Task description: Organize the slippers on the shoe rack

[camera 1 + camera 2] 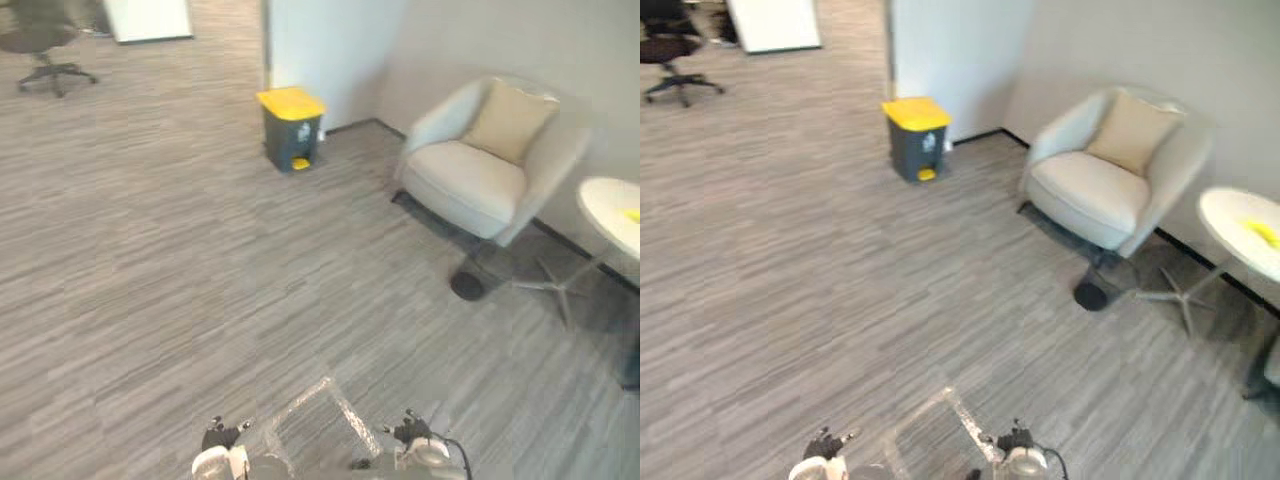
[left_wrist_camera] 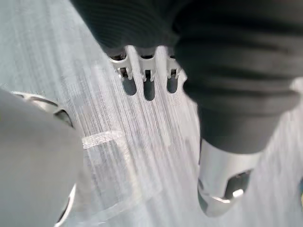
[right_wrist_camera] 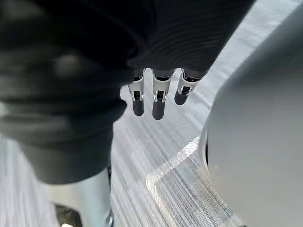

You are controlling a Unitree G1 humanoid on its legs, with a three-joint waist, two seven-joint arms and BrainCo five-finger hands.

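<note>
One armchair (image 1: 480,165), one bin (image 1: 291,128); left hand (image 2: 213,61), right hand (image 3: 90,52), fingers (image 3: 158,101) straight.

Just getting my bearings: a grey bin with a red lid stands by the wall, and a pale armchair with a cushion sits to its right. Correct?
Not quite. The lid of the grey bin is yellow, not red, as the left eye view shows. The rest holds: it stands by the wall, the pale armchair with its cushion to its right.
</note>
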